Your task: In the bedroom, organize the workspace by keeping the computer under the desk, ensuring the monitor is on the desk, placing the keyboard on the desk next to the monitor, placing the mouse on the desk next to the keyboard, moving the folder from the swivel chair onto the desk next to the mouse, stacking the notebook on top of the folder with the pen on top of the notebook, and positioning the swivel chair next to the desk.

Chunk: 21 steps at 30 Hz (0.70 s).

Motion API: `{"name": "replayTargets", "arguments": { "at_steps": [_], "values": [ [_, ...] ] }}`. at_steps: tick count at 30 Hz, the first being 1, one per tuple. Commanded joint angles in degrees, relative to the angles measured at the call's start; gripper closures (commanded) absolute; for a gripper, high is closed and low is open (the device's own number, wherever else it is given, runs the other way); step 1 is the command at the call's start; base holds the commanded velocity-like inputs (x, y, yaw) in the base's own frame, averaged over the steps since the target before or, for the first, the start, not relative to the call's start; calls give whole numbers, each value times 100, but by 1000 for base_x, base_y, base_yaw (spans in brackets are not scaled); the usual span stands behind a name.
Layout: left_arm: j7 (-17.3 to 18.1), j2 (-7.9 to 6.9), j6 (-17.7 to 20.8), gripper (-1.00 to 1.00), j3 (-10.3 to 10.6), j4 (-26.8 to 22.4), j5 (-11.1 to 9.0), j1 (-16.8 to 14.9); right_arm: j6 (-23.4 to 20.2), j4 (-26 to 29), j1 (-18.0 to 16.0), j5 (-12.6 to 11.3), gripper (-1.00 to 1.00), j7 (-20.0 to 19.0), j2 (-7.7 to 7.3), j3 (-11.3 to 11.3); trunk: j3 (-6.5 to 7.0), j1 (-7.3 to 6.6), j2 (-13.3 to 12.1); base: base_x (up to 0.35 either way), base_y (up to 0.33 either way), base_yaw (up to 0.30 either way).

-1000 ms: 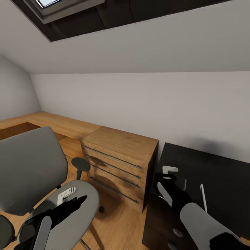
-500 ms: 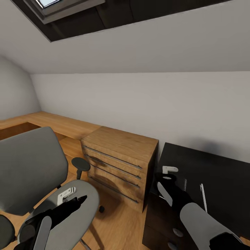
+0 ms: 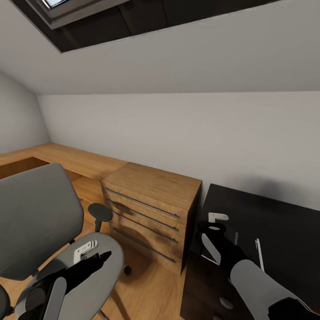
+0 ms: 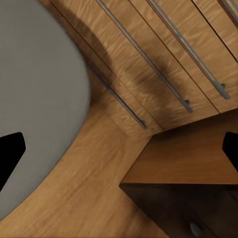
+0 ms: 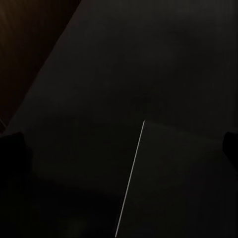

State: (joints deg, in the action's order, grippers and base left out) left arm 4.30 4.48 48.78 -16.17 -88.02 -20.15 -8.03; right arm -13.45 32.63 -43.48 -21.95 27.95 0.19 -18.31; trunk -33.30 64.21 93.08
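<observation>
The desk [image 3: 284, 222] fills the lower right of the head view, its glossy black top running to the right edge. On it, at lower right, lies the pen [image 3: 259, 254], a thin white stick beside the right forearm. In the right wrist view a dark flat rectangle [image 5: 183, 183] with a pale edge rests on the black desk top; whether it is the notebook or something else I cannot tell. Below the top, at the bottom of the head view, sits the dark drawer unit [image 3: 209, 293] with a round silver knob [image 3: 226, 303].

The swivel chair [image 3: 40, 222] takes the lower left of the head view, grey back at the left, a black armrest [image 3: 100, 211] near the centre-left, its grey seat [image 3: 95, 271] bare under the left arm.

The left gripper [image 3: 103, 256] hangs over the seat's front edge; in the left wrist view its black fingertips [image 4: 11, 153] stand wide apart at both sides of the frame, nothing between them. The right gripper [image 3: 217, 222] hovers over the desk's near corner, its two fingertips [image 5: 12, 148] likewise spread at the frame's sides, holding nothing.

Between chair and desk stands a light-wood chest of drawers [image 3: 151, 213] with long metal handles, touching or just beside the desk's left end. Wood-plank floor [image 3: 146, 289] shows below it. A skylight [image 3: 80, 18] cuts the sloped grey ceiling at upper left.
</observation>
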Motion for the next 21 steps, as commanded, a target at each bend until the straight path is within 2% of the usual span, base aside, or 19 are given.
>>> {"name": "replayTargets", "arguments": {
  "at_steps": [1, 11, 21],
  "values": [
    [45, 5, 34, -100, -18, -3, 25, -5, -56, -51, -2, -46, -100, 51, -8, -28, -7, 1, 2, 21, -18, 0],
    [42, 8, 23, -100, -18, 11, 28, -5, 147, -36, -2, -46, -100, 73, -20, -18, -7, 1, 2, 7, -6, 0],
    [36, 9, 18, -100, -18, 36, 30, -5, 376, -22, -2, -46, -100, 71, -63, 312, -7, 1, 2, 0, 0, 0]
  ]
}}
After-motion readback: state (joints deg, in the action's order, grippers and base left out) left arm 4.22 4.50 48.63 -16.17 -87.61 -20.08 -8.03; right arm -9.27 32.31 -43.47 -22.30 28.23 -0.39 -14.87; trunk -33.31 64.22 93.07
